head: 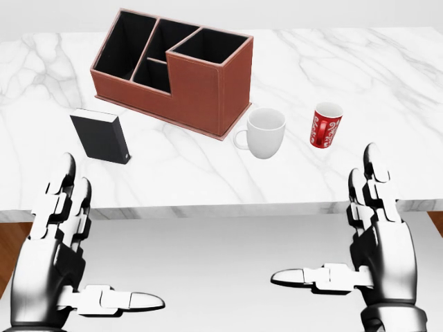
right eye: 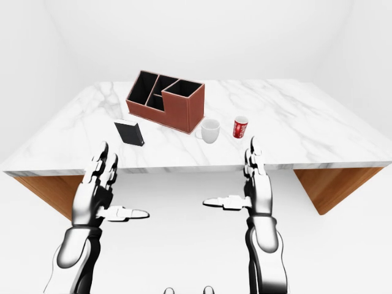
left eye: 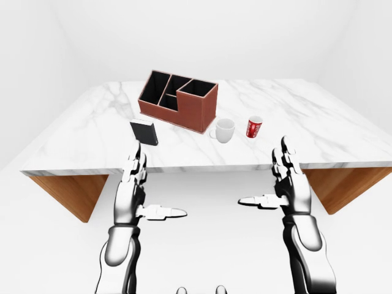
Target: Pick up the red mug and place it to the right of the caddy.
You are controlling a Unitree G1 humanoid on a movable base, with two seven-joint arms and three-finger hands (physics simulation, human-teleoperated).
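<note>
The red mug [head: 326, 124] with white patterning stands upright on the marble table [head: 387, 90], right of a white mug [head: 264, 133]. The brown caddy [head: 176, 69], with several black compartments, sits up and left of both mugs. My right hand [head: 360, 242] hangs open below the table's near edge, under and slightly right of the red mug, fingers up and thumb pointing left. Equally open, my left hand [head: 69, 242] is at the lower left, below the black box. Neither hand touches anything.
A small black box [head: 101, 136] stands left of the caddy's near corner. The white mug sits between caddy and red mug. In the left-eye view the table's wooden base [left eye: 343, 184] shows under both ends, with a white floor all round.
</note>
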